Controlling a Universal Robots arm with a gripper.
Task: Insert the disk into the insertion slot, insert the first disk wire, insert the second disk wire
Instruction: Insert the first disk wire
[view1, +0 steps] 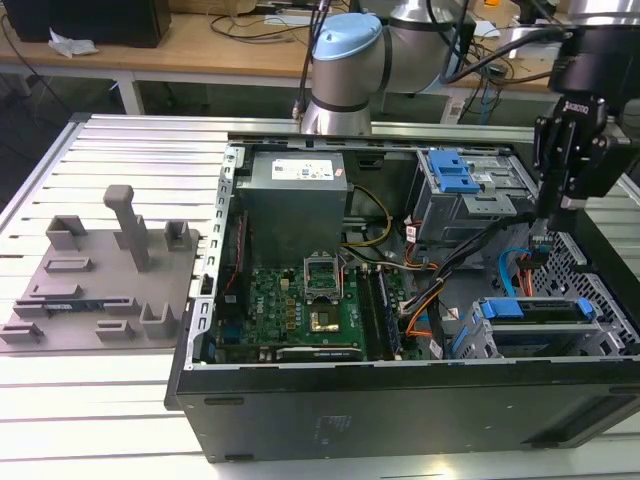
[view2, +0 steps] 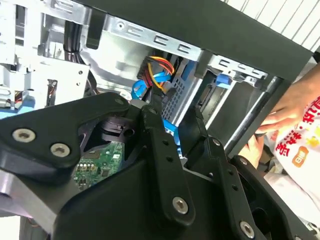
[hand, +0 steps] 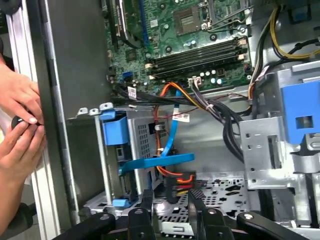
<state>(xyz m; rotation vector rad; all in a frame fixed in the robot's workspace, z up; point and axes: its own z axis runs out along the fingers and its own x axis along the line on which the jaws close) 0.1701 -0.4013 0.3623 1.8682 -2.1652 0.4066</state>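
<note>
One black gripper stands open just above one black multi-wire connector; one blue-framed silver disk sits in one grey perforated-metal slot.

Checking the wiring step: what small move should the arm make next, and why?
Probably ease the pincer toward the disk. The red-and-yellow wire connector sits right at the pincer, apart from the disk, which looks seated in the insertion slot.

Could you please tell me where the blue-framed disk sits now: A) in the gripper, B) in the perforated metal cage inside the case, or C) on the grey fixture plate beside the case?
B: in the exterior view the disk lies in the insertion slot, apart from the gripper.
</note>
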